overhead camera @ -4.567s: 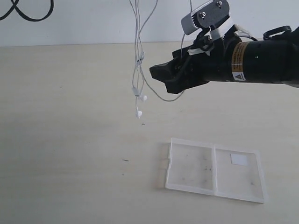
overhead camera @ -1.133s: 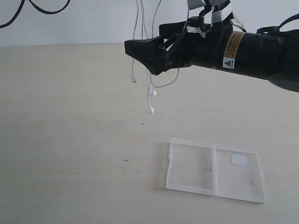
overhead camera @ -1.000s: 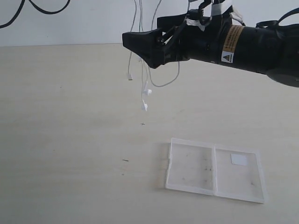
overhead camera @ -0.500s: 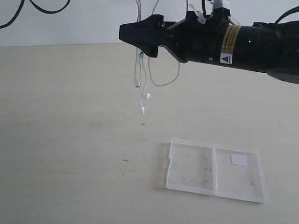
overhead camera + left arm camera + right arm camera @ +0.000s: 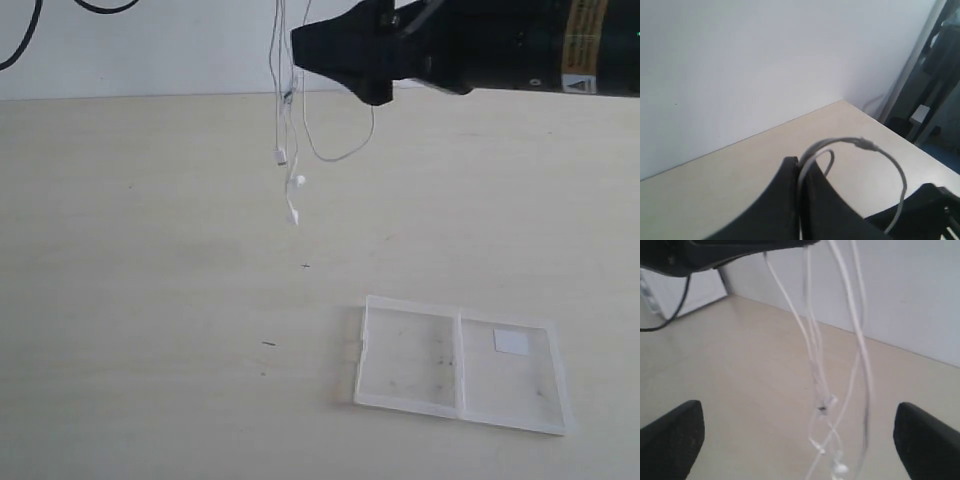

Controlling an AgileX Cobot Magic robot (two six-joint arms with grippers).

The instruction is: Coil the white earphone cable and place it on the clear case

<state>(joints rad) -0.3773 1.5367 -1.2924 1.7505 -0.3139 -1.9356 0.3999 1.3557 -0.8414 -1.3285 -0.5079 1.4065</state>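
Strands of the white earphone cable [image 5: 283, 120] hang in the air over the counter [image 5: 150, 300], well apart from the clear case [image 5: 410, 360], which lies flat and open there. We see the left end effector [image 5: 800, 167] clenched on the cable, a loop arching past its tip. The right end effector [image 5: 799, 412] is released, fingers spread wide, with the dangling strands and earbuds [image 5: 296, 183] just in front of it.

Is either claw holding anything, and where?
The left gripper pinches the white earphone cable at a loop of its wire; the open right gripper holds nothing.
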